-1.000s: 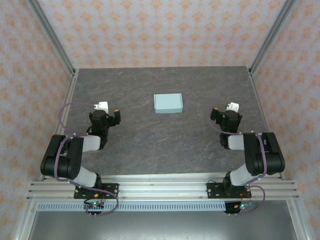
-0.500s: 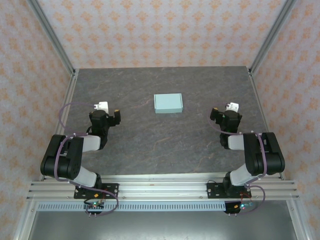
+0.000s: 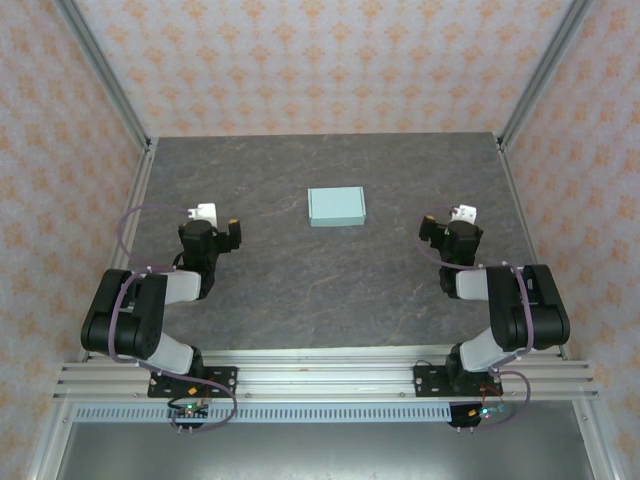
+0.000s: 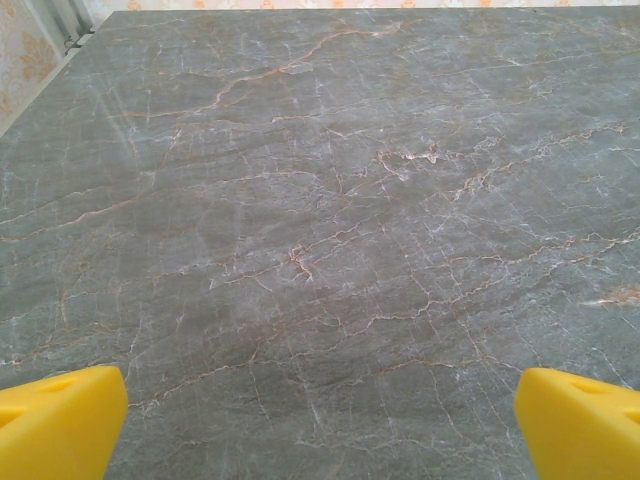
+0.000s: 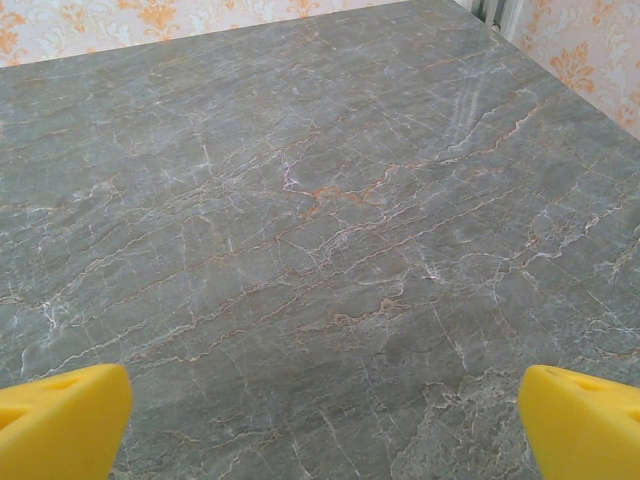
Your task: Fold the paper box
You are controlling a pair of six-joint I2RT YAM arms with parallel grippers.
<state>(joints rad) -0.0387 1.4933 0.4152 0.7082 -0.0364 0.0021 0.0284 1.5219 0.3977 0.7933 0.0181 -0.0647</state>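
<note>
We count one box (image 3: pixel 337 206), one table (image 3: pixel 300 300), two arms and two grippers. The box is a small rectangular pack of pale mint-teal card. It lies flat with its long side running left to right, its top smooth and its edges straight. From above it reads as a closed box and not as a flat sheet, though finer detail is too small for us to tell. It sits on the far half of the grey, veined table, about midway between left and right. It is beyond both grippers, well apart from each and touching neither. The left arm (image 3: pixel 135 315) is folded back at the near left and the right arm (image 3: pixel 520 310) at the near right, each wrist pointing toward the far side. We count four yellow fingertips, two in each wrist view. The left gripper (image 4: pixel 320 420) has its fingers (image 4: pixel 60 420) spread as wide as they go, with bare table between them, and it holds nothing. The right gripper (image 5: pixel 320 420) is the same, fingers (image 5: pixel 60 415) wide apart over bare stone and gripping nothing.
</note>
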